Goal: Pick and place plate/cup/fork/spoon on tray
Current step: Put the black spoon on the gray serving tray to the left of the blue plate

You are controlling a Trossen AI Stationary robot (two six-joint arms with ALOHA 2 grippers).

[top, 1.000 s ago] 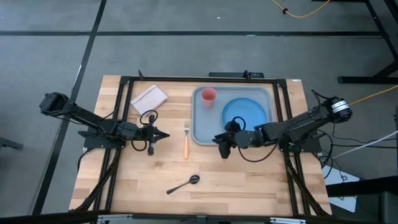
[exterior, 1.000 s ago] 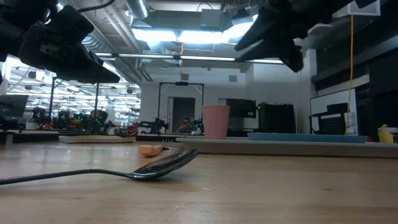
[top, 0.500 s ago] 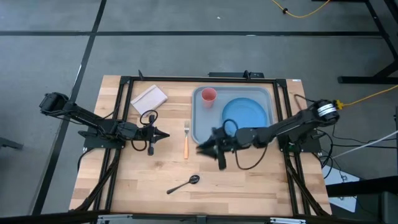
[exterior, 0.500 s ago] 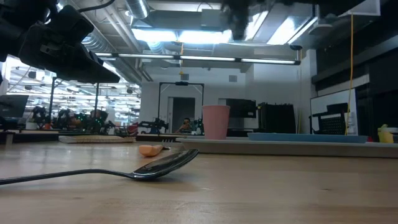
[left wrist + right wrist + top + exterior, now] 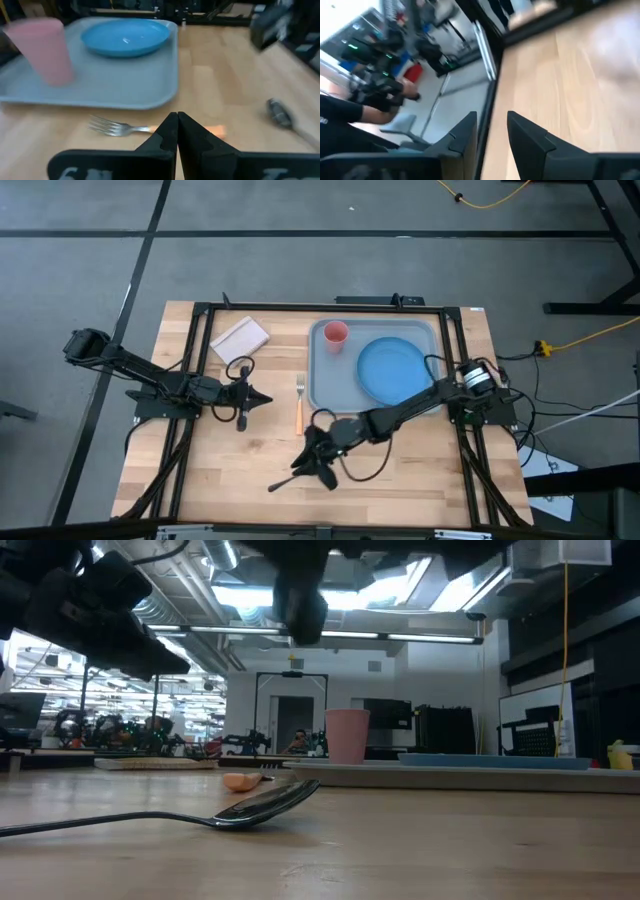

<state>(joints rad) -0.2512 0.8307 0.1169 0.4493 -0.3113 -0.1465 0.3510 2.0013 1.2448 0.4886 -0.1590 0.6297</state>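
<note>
A wooden table seen from above holds a grey-blue tray with the blue plate and pink cup already on it. The orange-handled fork lies on the wood just left of the tray, and the dark spoon lies nearer the front edge. The right tool, fingers apart and holding nothing, hovers over the spoon's bowl, while the left tool, fingers together and empty, waits left of the fork.
</note>
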